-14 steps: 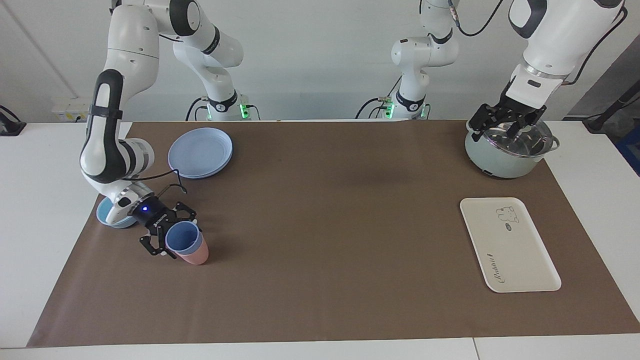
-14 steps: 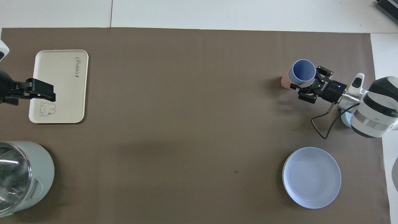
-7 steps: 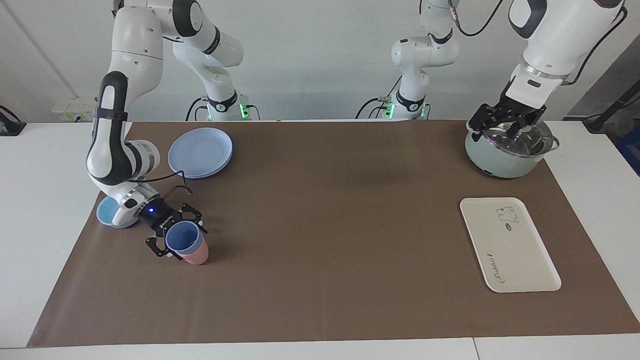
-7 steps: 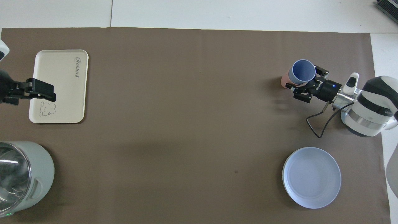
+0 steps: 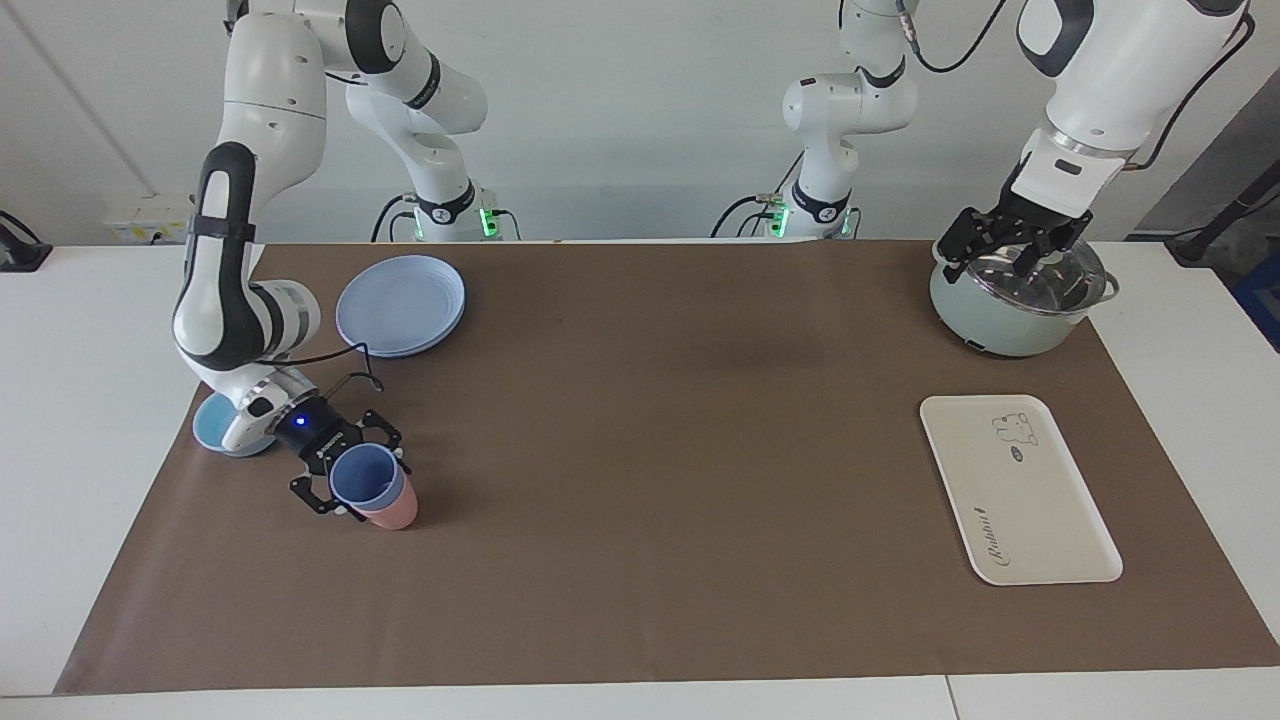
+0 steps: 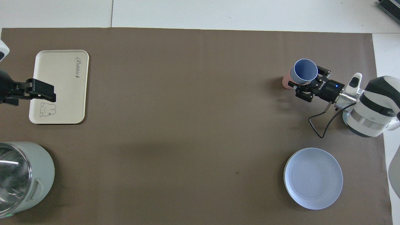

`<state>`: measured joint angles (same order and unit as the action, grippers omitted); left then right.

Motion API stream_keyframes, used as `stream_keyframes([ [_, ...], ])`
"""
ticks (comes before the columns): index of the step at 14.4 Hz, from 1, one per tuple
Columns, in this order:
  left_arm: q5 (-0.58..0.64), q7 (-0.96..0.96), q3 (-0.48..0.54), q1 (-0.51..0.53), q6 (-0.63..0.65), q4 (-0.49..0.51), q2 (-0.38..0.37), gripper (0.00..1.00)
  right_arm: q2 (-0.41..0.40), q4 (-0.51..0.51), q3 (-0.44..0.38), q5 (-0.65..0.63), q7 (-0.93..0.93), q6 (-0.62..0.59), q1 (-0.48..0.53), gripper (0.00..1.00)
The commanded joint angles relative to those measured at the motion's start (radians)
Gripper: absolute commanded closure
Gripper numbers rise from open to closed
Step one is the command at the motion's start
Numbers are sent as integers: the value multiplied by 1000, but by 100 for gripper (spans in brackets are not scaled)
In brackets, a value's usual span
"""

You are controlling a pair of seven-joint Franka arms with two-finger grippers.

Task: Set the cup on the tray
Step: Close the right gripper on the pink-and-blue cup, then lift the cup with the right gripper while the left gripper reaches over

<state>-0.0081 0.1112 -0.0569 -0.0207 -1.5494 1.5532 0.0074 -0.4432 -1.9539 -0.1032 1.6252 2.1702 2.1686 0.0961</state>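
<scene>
Right gripper (image 5: 348, 478) low, wrist slanted, fingers (image 5: 318, 497) clamped. Left gripper (image 5: 1012, 243) raised, waiting, spread.

Periwinkle-blue cup (image 5: 366, 477) nested in salmon-pink cup (image 5: 390, 514), cream tray (image 5: 1050, 540) with bear drawing, pale-blue plate (image 5: 400, 305), mint-green pot (image 5: 990, 315), brown table cover (image 5: 650, 450).

white table (image 5: 60, 420) under a brown mat (image 5: 640, 450); on the mat: plate (image 5: 400, 305), bowl (image 5: 212, 428), pink cup (image 5: 392, 512), pot (image 5: 1015, 312), tray (image 5: 1040, 510).
</scene>
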Motion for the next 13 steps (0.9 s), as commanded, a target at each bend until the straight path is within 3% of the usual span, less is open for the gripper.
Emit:
stream_keyframes([
  [1, 5, 2, -3, 4, -11, 34, -30, 0, 9, 16, 0, 21, 16, 23, -2, 100],
  [5, -3, 10, -6, -10, -69, 36, -29, 0, 85, 26, 0, -103, -203, 103, -35, 100],
  [9, -105, 13, -6, -11, -90, 39, -21, 0, 207, 26, 0, -397, -640, 235, -122, 100],
  [13, -125, 39, -9, -30, -110, 39, -9, 0, 256, 39, -3, -624, -951, 280, -194, 100],
])
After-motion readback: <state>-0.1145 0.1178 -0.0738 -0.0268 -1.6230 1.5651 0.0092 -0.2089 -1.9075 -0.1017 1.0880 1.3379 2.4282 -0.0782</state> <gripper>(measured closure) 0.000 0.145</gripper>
